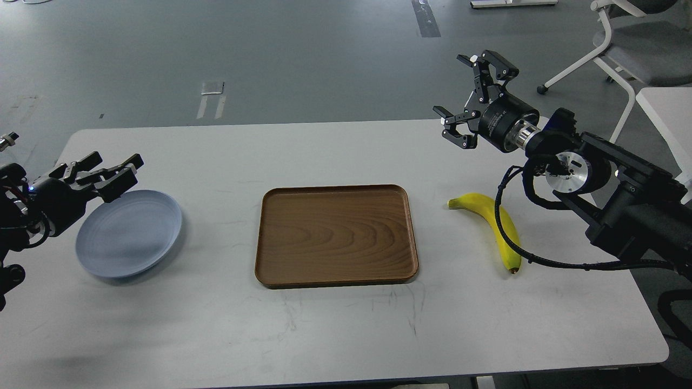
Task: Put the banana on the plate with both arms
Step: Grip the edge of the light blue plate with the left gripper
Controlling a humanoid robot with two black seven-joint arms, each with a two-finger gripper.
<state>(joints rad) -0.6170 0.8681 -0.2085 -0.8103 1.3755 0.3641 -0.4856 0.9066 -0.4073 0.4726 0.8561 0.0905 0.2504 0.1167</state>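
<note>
The pale blue-grey plate (130, 235) is at the left of the white table, slightly tilted and blurred, with a shadow under its near rim. My left gripper (111, 175) is at the plate's far-left rim, and its fingers appear closed on that rim. The yellow banana (500, 229) lies on the table at the right, its dark tip toward the near edge. My right gripper (467, 97) is raised above the table's far right, behind the banana. Its fingers are spread wide and it is empty.
A rectangular brown wooden tray (336, 235) lies between the plate and the banana. A black cable (540, 259) from my right arm loops over the banana's near end. A white chair (632, 48) and another table stand on the floor at the far right.
</note>
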